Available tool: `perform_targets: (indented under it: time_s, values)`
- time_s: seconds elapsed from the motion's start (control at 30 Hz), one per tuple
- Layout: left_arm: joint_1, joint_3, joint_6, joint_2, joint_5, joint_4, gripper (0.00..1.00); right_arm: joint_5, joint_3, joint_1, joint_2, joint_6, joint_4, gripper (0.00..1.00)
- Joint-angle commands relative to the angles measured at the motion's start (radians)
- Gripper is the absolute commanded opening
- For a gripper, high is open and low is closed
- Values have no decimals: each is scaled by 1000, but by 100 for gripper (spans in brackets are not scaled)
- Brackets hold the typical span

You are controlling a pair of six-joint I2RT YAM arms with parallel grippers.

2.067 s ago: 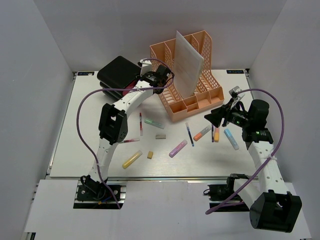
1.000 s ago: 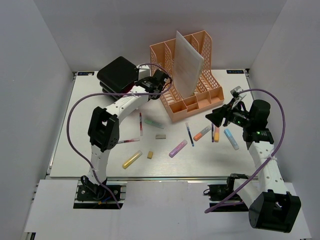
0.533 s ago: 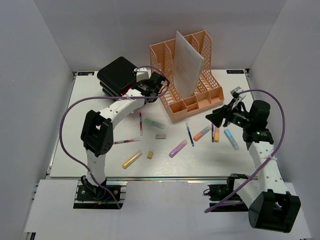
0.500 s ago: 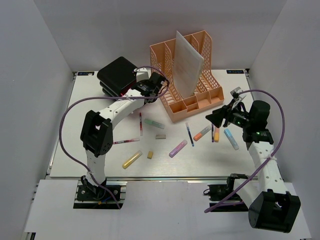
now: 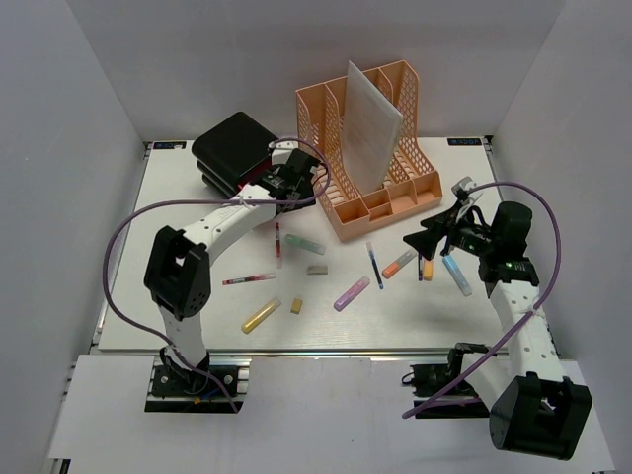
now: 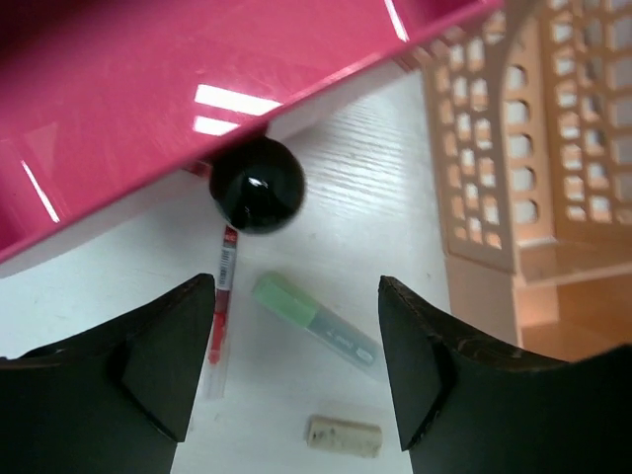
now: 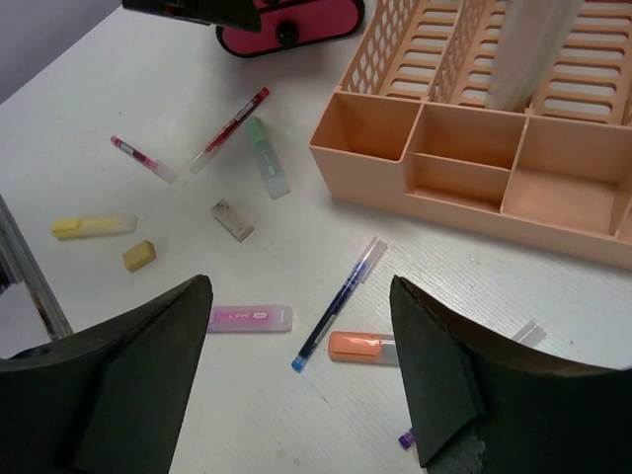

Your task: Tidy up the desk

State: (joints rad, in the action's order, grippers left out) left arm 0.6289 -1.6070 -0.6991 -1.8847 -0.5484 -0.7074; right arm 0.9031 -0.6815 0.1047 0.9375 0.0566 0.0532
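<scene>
Note the desk [image 5: 444,316] lying beneath both grippers, with the left gripper [image 6: 296,291] spread wide and empty just left of the organizer [image 5: 380,207] and the right gripper [image 7: 301,291] likewise wide and empty off its front right corner.

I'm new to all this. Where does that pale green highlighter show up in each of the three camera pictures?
Top external: the green highlighter lies near the middle, just in front of the peach organizer.
Left wrist: the green highlighter sits just below centre.
Right wrist: the green highlighter is upper left of centre.
Shared landmark: the red pen lies close beside it in all three views.
</scene>
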Motion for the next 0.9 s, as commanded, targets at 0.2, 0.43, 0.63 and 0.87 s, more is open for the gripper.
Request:
perform_targets:
  time_s: [0.2,0.43,0.63,0.87]
  values:
    - [5,220,234,358,403,241,70,218,-26,-28,-5,216,62,74]
    - [-17,572,349,778,583,356,21,58,-165,-201,65,360,212,55]
    - [-17,731,429,1055,520,295,51,-203,-283,-485,214,463,292,47]
    - [-17,890,477,1260,340,270,75,-449,-467,-727,503,466,310,73]
